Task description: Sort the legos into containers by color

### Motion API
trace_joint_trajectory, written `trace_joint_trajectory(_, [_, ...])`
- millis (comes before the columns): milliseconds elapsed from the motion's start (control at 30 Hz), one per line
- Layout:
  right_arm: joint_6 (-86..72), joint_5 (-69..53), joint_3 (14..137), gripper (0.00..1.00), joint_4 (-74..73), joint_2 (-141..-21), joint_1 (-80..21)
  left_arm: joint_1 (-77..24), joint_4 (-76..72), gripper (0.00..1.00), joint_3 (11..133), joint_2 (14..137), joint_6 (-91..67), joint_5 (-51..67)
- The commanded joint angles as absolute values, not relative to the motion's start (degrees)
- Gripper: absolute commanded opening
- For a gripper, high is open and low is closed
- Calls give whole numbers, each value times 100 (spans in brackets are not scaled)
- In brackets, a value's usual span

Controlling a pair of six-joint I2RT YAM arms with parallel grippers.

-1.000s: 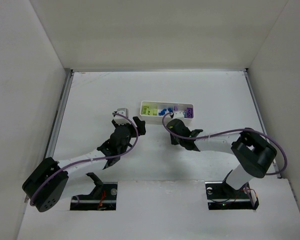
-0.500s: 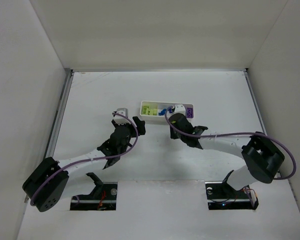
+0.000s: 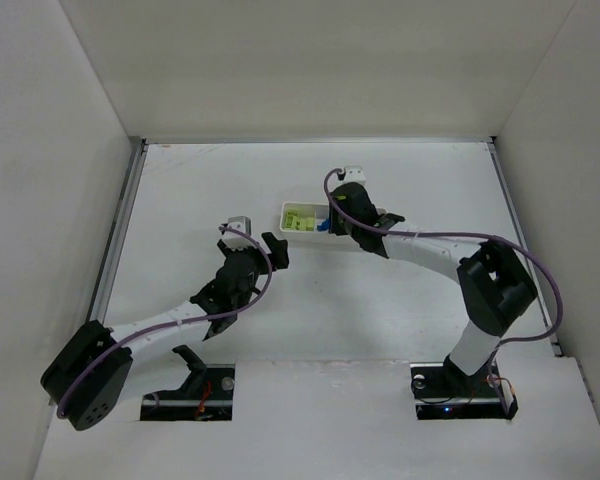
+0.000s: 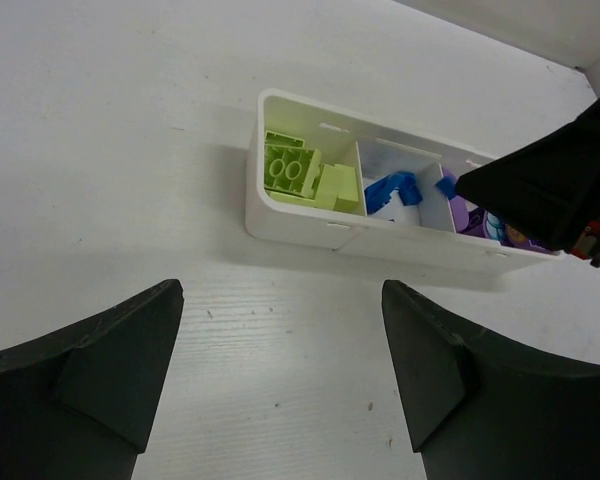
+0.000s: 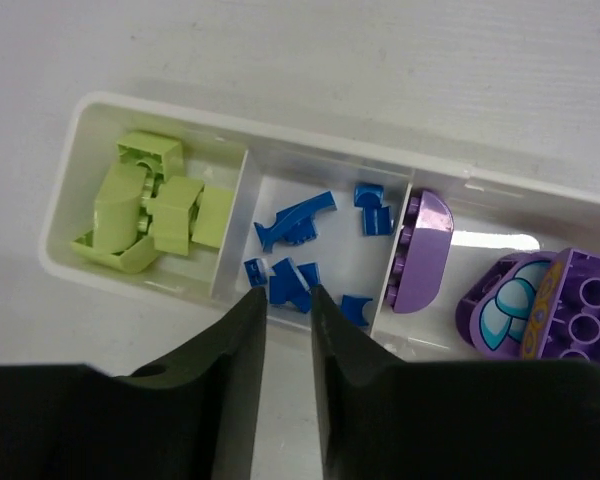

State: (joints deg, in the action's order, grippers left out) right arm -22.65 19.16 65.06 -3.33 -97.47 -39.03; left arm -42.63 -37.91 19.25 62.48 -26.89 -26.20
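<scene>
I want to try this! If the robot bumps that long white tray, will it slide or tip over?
Probably slide, not tip: the white tray is long, low and lies flat on the smooth table. It looks like thin plastic, so likely light and easy to shove. Its blue legos may rattle.

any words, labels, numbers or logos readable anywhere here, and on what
No readable text in any view.
The tray, lime-green legos and blue legos are plain.
The purple lego at the tray's end bears a teal and white print: a pattern, no letters I can make out.
</scene>
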Motion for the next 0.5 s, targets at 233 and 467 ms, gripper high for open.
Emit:
trace_joint_trajectory(233, [-2329, 2170, 5891, 43, 236, -8712, -3880, -4162, -3938, 100, 1854, 6100, -2734, -2847])
trace_joint_trajectory(467, [-2785, 3171, 3528, 58, 984, -6649, -3976, -4091, -3700, 100, 1811, 5898, -2690, -3523])
